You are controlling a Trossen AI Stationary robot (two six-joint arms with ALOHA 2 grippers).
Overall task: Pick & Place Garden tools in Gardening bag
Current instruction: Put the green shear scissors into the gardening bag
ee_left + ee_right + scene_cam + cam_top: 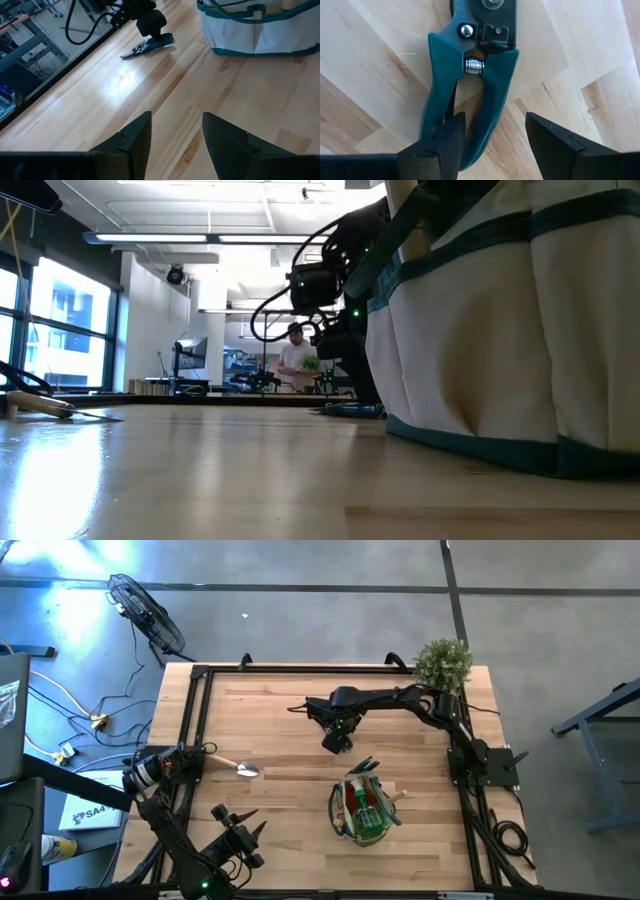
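Shears (pixel 470 85): blades cut off at 12 o'clock in the right wrist view; handle ends hidden behind the right pincer (pixel 492 142). From above, that pincer covers the shears entirely.

Bag (pixel 500 330): cut off at 12 and 3 o'clock in the low view, contents out of sight except for a wooden handle. From above, the tools (pixel 365 802) inside run together, too small to sort.

Trowel (pixel 45 405): handle cut off at 9 o'clock, low view.

Person (pixel 296 360) beyond the worktop: too small and blurred for detail.

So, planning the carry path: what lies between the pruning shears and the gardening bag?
Only bare wooden tabletop separates pruning shears and gardening bag, as the left wrist view shows.
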